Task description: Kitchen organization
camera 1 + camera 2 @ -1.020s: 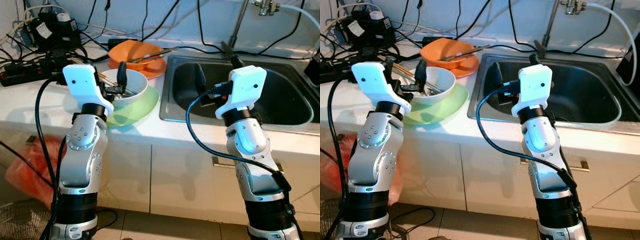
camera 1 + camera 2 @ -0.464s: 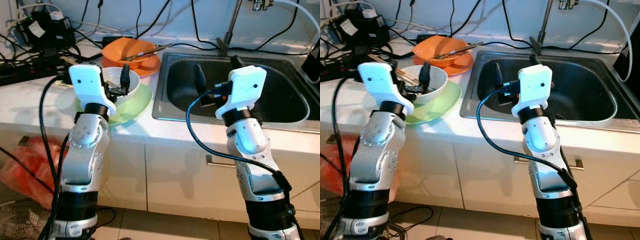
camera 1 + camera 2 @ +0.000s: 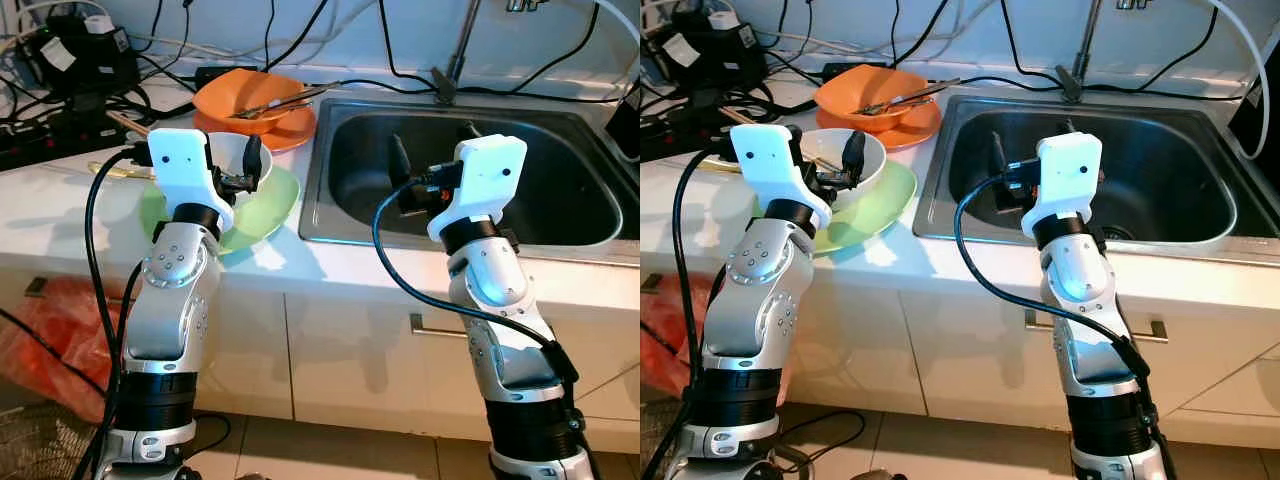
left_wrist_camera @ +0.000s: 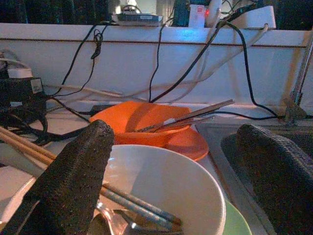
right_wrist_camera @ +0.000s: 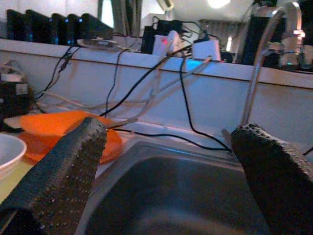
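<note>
Robot facing a kitchen counter, both arms raised before it. The steel sink [image 3: 560, 180] lies directly ahead of and below the right gripper [image 3: 428, 165], whose two black fingers [image 5: 58, 171] stand wide apart, holding nothing, with the basin framed between them and the tap [image 5: 266, 58] beyond the right one. The white countertop [image 3: 60, 210] extends to the robot's left of the sink and carries the dishes to be sorted.

The green plate [image 3: 270, 205] rests on the counter just beside the sink's left rim; the white bowl [image 3: 865, 160] sits on it. The left gripper [image 4: 171, 176] is at the bowl's near rim, fingers [image 4: 73, 181] spread wide and empty; one finger hangs over the rim, the other outside the bowl on the sink side, so the bowl wall falls between them. Judgement: the left arm is the nearer one, and a closing of the fingers would pinch the rim.

Inside the bowl lie chopsticks [image 4: 29, 147] and a spoon-like utensil [image 4: 112, 220]; the chopsticks' long axis runs across the bowl and out over the rim away from the sink, passing close by the inner finger. They could be caught or tipped out on lifting.

Beyond the fingers stands an orange bowl [image 3: 250, 95] on an orange plate [image 4: 190, 142], holding further utensils [image 4: 195, 115]. Cables [image 3: 60, 100] and a power strip [image 3: 40, 150] crowd the counter's far left.
</note>
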`<state>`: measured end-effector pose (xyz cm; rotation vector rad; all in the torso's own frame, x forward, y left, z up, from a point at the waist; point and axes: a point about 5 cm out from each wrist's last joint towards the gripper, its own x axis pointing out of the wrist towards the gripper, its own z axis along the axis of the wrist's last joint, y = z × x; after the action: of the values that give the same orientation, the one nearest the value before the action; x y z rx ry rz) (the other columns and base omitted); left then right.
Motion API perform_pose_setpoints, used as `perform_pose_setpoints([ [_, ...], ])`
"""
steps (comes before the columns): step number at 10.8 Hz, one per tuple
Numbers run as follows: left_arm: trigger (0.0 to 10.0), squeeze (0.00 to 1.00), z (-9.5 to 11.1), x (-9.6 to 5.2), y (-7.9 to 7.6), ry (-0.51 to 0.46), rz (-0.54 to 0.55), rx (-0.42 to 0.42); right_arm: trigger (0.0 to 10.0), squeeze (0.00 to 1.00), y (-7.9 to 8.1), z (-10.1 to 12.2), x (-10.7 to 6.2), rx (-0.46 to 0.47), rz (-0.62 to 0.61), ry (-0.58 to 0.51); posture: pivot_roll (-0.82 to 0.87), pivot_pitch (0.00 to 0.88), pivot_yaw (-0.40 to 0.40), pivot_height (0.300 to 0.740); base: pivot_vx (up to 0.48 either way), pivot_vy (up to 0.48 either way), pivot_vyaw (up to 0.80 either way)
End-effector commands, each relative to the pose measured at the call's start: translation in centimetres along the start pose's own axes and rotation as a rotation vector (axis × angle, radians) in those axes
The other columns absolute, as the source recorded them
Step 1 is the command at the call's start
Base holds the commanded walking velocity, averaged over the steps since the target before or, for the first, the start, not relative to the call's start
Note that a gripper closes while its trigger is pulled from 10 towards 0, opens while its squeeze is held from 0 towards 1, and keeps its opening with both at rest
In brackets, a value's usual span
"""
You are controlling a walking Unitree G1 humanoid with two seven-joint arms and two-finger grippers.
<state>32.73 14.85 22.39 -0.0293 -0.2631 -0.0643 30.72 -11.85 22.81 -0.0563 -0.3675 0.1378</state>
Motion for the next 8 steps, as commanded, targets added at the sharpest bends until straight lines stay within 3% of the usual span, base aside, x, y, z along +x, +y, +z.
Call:
perform_pose_setpoints([
  [1,10.0,0.0,0.1,0.0,0.1,0.006,0.012,-0.009,10.0,0.0,-0.3,-0.1,0.3,0.005,-0.04,0.015,0.06,0.076,0.034,0.74,0.0,0.0,0.0],
  [3,10.0,0.0,0.6,0.1,0.6,0.0,0.072,-0.005,10.0,0.0,-0.4,-0.3,0.6,0.039,-0.063,0.017,0.09,0.092,0.057,0.74,0.0,0.0,0.0],
  [5,10.0,0.0,0.6,0.1,2.5,0.021,0.178,0.005,10.0,0.0,-0.6,-0.3,1.6,0.052,-0.089,0.026,0.11,0.098,0.073,0.74,0.0,0.0,0.0],
  [6,10.0,0.0,0.4,0.1,3.5,0.046,0.229,-0.006,10.0,0.0,-0.2,-0.6,1.7,0.083,-0.031,0.065,0.11,0.101,0.071,0.74,0.0,0.0,0.0],
  [8,10.0,0.0,0.8,0.6,4.1,0.044,0.233,-0.023,10.0,0.0,0.2,-1.2,1.6,0.086,0.044,0.114,0.1,0.105,0.057,0.74,0.0,0.0,0.0],
])
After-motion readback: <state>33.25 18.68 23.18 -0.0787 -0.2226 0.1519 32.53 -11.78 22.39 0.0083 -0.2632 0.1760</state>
